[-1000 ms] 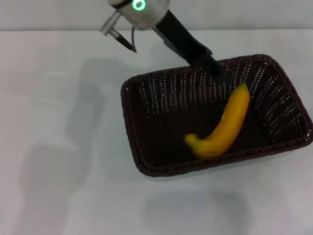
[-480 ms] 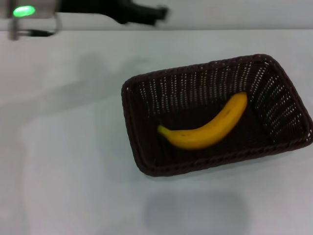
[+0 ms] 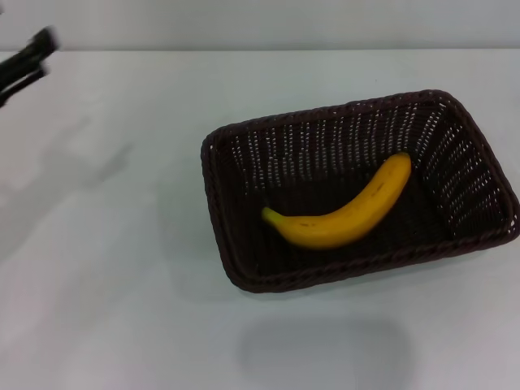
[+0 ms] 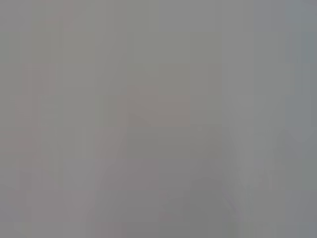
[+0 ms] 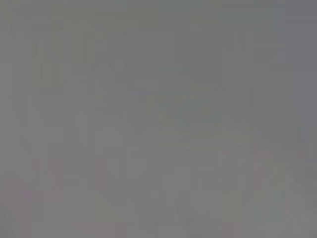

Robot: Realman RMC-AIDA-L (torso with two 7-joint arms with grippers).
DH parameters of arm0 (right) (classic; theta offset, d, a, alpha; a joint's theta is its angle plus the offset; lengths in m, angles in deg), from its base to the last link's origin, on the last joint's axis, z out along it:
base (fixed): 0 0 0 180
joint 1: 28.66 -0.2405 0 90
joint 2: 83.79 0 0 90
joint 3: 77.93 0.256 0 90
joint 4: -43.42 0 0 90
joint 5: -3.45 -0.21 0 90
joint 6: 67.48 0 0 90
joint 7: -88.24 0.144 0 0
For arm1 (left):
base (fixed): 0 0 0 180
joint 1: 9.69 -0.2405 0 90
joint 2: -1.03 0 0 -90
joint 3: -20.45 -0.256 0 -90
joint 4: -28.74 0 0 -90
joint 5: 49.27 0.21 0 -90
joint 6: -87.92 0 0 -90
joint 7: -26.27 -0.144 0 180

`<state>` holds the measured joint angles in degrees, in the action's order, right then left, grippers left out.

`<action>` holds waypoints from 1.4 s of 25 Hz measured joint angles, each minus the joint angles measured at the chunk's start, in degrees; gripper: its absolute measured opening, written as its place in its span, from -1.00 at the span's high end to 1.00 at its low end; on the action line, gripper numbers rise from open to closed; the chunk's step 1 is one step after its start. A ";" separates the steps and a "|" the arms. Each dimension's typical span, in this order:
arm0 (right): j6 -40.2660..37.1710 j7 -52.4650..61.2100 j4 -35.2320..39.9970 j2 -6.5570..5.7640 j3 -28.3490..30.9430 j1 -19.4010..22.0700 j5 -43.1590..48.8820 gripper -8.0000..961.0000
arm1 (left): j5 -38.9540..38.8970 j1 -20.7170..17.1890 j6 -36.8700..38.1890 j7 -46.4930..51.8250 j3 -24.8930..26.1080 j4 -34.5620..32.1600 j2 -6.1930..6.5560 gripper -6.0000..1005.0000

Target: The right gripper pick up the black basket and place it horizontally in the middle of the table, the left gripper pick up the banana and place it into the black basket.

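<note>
Banana (image 3: 345,216): one item, ripe yellow, curved, lying loose on the floor of the black basket (image 3: 244,268), stem end toward the basket's left wall and the other end up near the far right corner. It touches nothing but the basket. Half a second ago it lay exactly so; a second ago it was propped steeper against the far wall, blurred, with the arm directly above it. It has since settled flat.

Black basket: one item, dark woven, rectangular, resting on the table (image 3: 122,309) right of centre, long side running roughly across the view (slightly skewed). Position unchanged across all three head views.

Left gripper (image 3: 23,63): black fingers, blurred, at the far-left edge of the head view, well apart from the basket. A second ago it hung over the basket's far rim; half a second ago it was at the upper left; now it is nearly out of view. Whether the jaws are spread or closed cannot be told; they carry nothing visible.

Right gripper: not in view.

Wrist views: both plain grey, no item discernible.

Assessment: the banana's placement appears done, with the left arm retreating; the task looks complete.
</note>
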<state>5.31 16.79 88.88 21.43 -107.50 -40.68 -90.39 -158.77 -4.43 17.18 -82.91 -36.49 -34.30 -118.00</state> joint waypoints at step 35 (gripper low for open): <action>0.09 15.62 -4.65 -3.19 2.21 -5.42 31.32 0.63 | -5.67 -0.02 -14.92 -14.24 16.45 18.47 0.60 -0.77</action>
<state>5.39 32.41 84.24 18.24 -105.29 -46.10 -59.07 -164.43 -4.45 2.26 -97.15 -20.04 -15.83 -117.40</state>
